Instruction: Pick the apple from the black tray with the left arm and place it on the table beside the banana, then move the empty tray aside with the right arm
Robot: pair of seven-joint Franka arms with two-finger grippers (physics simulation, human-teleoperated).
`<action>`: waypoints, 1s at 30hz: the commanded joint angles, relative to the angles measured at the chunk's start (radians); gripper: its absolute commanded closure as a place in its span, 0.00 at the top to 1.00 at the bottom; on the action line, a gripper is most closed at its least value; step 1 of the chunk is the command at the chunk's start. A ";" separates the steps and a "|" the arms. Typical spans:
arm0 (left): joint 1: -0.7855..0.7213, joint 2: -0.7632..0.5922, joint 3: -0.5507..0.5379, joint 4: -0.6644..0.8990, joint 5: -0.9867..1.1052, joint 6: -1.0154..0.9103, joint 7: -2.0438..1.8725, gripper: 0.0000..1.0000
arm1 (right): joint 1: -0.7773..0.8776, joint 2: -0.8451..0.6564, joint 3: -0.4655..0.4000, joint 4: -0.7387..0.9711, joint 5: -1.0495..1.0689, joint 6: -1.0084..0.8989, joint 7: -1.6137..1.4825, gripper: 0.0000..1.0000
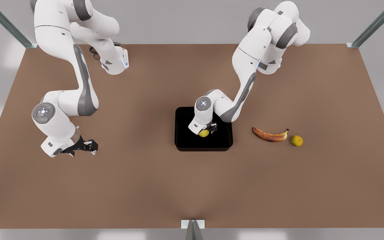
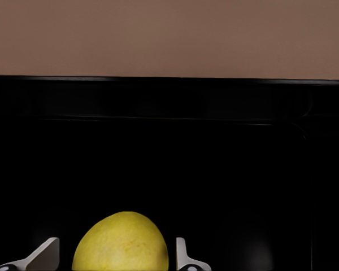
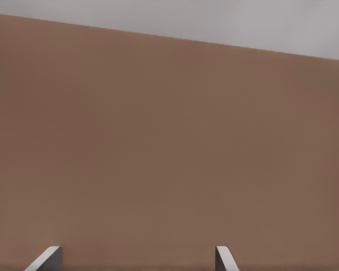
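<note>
Reaches down into the black tray [image 1: 185, 140] with the left gripper [image 1: 208, 130] to get at the apple [image 2: 121, 243]. Puts one finger [image 2: 45, 253] on each side of the apple, so a squeeze can catch it round its fat middle. Leaves a little gap on both sides, so no grip yet: open a bit wider than the apple, nothing held. Looks like the step just ahead of closing.

On the tray floor, the apple, about midway from left to right and toward the near wall.

Comes in with the left arm from the far side, on the front view's right. Bends at the elbow, slopes the forearm down to the tray and tips the wrist low over the fruit.

Waits with the right gripper [image 1: 90, 146] at the front view's left, high over the table [image 1: 145, 186] and well apart from the tray. Holds its fingers [image 3: 48, 257] wide apart with nothing between them. Seems wise, since the tray job comes later and this keeps out of the way.

On the table, at the front view's right of the tray, the banana [image 1: 269, 135], with a small darker fruit [image 1: 297, 140] just beside its stem end. Probably room for the apple between tray and banana.
</note>
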 commanded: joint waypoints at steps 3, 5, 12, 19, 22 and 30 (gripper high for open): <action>-0.014 -0.007 0.000 -0.026 0.037 0.041 -0.118 1.00 | 0.000 -0.001 0.000 0.001 0.001 -0.001 -0.008 1.00; -0.014 -0.005 0.000 -0.026 0.037 0.041 -0.121 1.00 | 0.000 -0.001 0.000 0.001 0.001 -0.001 -0.008 1.00; -0.013 0.010 0.001 -0.026 0.046 0.046 -0.120 1.00 | 0.000 0.001 0.000 0.001 0.001 -0.001 -0.008 1.00; -0.013 0.004 0.001 -0.025 0.055 0.038 -0.121 0.75 | -0.002 0.004 -0.003 0.002 0.005 -0.001 -0.004 1.00; -0.013 -0.099 -0.002 -0.014 0.052 -0.163 -0.094 0.76 | 0.002 0.004 -0.002 0.002 -0.001 -0.003 -0.007 1.00; 0.283 -0.246 0.011 0.030 -0.002 -0.411 0.348 0.76 | 0.112 0.001 0.217 0.180 0.002 -0.280 0.451 1.00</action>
